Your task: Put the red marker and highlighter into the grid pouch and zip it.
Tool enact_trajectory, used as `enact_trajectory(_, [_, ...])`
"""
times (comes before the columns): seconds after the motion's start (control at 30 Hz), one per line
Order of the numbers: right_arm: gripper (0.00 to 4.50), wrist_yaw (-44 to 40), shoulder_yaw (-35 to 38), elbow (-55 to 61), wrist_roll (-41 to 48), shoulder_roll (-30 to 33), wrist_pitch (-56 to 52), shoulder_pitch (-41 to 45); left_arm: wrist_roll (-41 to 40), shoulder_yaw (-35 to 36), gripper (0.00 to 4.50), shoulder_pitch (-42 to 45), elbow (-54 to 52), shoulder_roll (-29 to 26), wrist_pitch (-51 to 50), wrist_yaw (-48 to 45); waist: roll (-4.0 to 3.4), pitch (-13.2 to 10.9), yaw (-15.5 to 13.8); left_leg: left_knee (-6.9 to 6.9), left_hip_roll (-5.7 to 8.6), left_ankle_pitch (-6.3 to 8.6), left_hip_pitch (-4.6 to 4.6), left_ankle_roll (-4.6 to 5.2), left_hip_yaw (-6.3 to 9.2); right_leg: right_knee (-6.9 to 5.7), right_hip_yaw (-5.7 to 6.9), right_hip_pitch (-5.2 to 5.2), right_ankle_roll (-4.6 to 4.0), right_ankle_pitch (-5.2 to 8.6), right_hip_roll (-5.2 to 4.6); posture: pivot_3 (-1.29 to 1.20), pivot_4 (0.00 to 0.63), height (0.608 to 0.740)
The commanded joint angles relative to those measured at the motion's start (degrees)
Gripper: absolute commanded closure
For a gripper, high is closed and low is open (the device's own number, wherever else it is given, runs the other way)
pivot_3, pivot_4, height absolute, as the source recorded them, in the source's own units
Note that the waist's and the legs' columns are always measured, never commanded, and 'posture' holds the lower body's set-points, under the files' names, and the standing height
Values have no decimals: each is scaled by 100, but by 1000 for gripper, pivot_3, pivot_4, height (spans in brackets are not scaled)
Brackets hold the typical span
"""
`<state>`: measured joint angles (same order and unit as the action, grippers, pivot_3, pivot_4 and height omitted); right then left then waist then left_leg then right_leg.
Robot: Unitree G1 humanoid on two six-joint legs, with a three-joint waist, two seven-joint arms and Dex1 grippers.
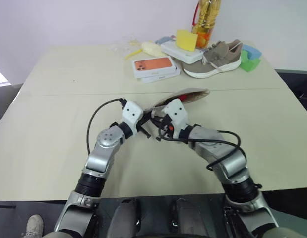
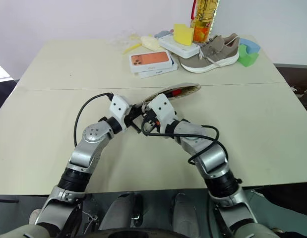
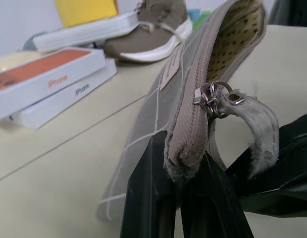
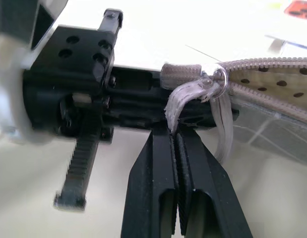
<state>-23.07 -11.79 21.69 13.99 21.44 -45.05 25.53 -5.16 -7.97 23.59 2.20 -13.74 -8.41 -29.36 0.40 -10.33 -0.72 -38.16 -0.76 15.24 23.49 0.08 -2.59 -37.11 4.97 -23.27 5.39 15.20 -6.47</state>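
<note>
Two pincers (image 3: pixel 180 173) (image 4: pixel 177 148) on one grid pouch (image 3: pixel 158 109).

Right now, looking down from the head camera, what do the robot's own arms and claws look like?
Both arms are silver-grey metal tubes with black ribbed bands near the shoulders and round silver elbow joints dotted with small bolt holes. Each wrist carries a white block housing, and a loose black cable loops from it back along the forearm. The left claw and right claw each have two slim, flat black fingers on a black base with a toothed rack.

matt cloth grid pouch (image 3: pixel 158 99), metal zip ring (image 3: pixel 216 94)
</note>
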Motion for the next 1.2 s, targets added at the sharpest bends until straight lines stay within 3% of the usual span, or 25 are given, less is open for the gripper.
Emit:
enact_trajectory(0.03, [4461, -22, 676, 257, -68, 459, -23, -13, 111, 216, 4500, 2, 134, -267, 336, -12, 0, 0, 2, 0, 0, 0, 0, 0, 0, 0, 0, 0, 0, 0, 0, 0, 150, 740])
enact_trajectory(0.27, [4461, -157, 1009, 252, -40, 837, 11, -63, 71, 252, 4500, -66, 270, -450, 559, -112, 0, 0, 10, 7, -5, 0, -1, 0, -4, 0, 0, -6, 0, 0, 3, 0, 150, 740])
enact_trajectory(0.5, [4461, 253, 1756, -463, -463, 1409, 62, -128, 126, 341, 4500, -316, 273, -815, 722, -179, 0, 0, -1, 5, -3, 0, -1, 0, -6, 1, 0, -4, 0, 0, -1, 0, 150, 740])
enact_trajectory(0.67, [4461, -112, 1674, -336, -214, 1439, 53, -405, -18, 329, 4500, -425, 285, -929, 784, -341, -1, 0, 13, 8, -6, 0, -1, 0, -7, 1, -1, -7, 0, 0, 0, 0, 150, 740])
enact_trajectory(0.77, [3588, -542, 1630, -99, 137, 1403, 16, -700, -202, 356, 3454, -528, 252, -967, 568, -516, -1, 0, 12, 8, -7, 1, -1, 1, -7, 1, -1, -6, 0, 0, 0, 0, 150, 740])
enact_trajectory(0.97, [477, -1157, 1846, 222, 455, 1443, 774, -1606, -620, 933, 336, -920, 184, -1071, 124, -466, 1, 0, -10, 6, -6, 1, -1, 1, -6, 2, -1, -5, 0, 0, -1, 0, 150, 740])
enact_trajectory(1.2, [477, -1466, 2601, 198, 877, 1441, 1133, -2319, -1108, 1727, 336, -1737, -124, -1344, -361, -460, 1, 0, 16, 5, -9, 3, -10, 5, -7, 3, -3, 3, 1, 0, -2, 0, 150, 740])
